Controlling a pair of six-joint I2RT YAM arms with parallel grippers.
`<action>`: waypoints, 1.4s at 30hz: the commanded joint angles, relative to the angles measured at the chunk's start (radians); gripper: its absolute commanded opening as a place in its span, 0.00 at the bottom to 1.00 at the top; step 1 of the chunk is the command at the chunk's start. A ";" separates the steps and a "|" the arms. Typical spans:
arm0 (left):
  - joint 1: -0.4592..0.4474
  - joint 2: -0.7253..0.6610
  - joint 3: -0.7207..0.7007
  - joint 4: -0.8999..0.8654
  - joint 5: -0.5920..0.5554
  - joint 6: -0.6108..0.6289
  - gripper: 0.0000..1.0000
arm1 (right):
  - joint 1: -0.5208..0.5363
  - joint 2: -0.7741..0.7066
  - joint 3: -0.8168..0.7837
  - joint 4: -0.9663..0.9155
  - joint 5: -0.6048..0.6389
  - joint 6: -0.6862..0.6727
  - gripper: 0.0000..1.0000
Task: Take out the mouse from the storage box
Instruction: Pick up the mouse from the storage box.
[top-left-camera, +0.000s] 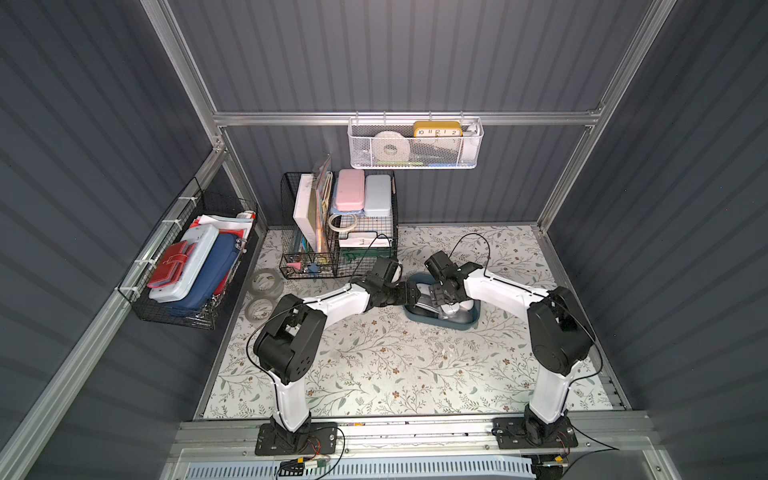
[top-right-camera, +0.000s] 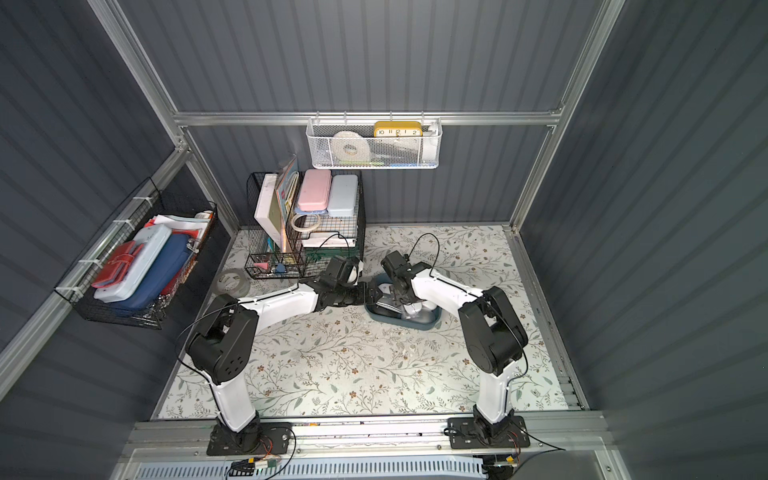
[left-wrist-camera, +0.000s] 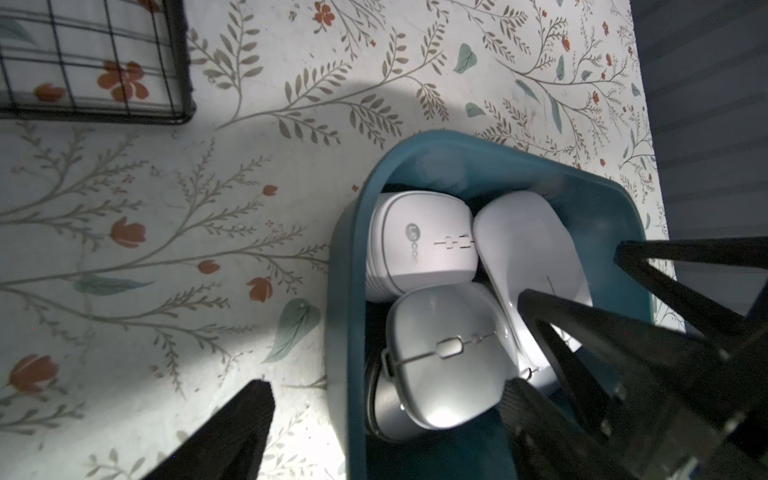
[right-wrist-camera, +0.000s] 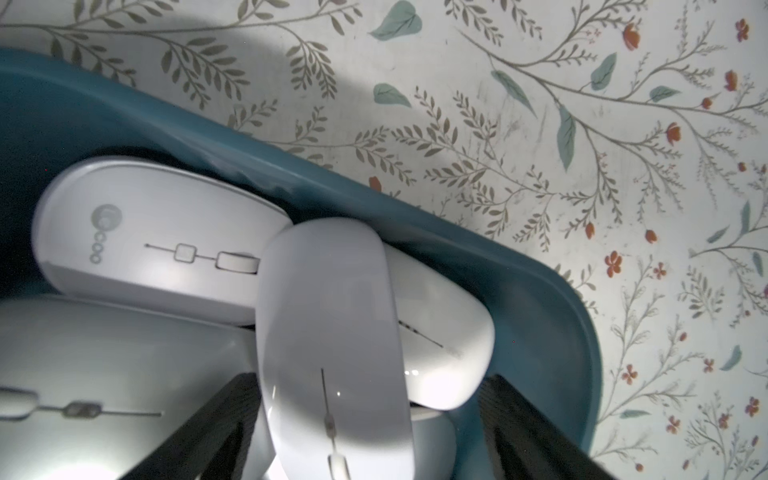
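Note:
The storage box (top-left-camera: 467, 323) (top-right-camera: 420, 323) is a dark teal tray right of the table's middle, holding several white mice. My left gripper (top-left-camera: 413, 293) (left-wrist-camera: 388, 386) is open at the box's left end. One of its fingers (left-wrist-camera: 249, 415) stands outside the wall and the other inside, with a grey-white mouse (left-wrist-camera: 449, 353) between them. My right gripper (top-left-camera: 440, 297) (right-wrist-camera: 370, 378) is open inside the box, its fingers on either side of a smooth white mouse (right-wrist-camera: 332, 324) lying across the others. A mouse with a logo (right-wrist-camera: 158, 241) (left-wrist-camera: 419, 245) lies at the far end.
A black wire basket (top-left-camera: 340, 232) with cases stands just behind the left arm; its corner (left-wrist-camera: 178, 62) shows in the left wrist view. Two tape rolls (top-left-camera: 266, 286) lie at the left. Another black basket (top-left-camera: 187, 266) and a white basket (top-left-camera: 415, 143) hang on the walls.

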 joint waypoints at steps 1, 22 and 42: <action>0.000 -0.055 -0.022 0.029 -0.008 -0.014 0.92 | 0.002 0.026 0.032 -0.014 -0.003 -0.011 0.88; 0.000 -0.067 -0.052 0.038 -0.034 -0.027 0.93 | 0.058 0.131 0.103 -0.114 0.102 0.033 0.83; 0.000 -0.126 -0.073 0.026 -0.069 -0.027 0.95 | 0.086 0.056 0.134 -0.169 0.122 0.055 0.61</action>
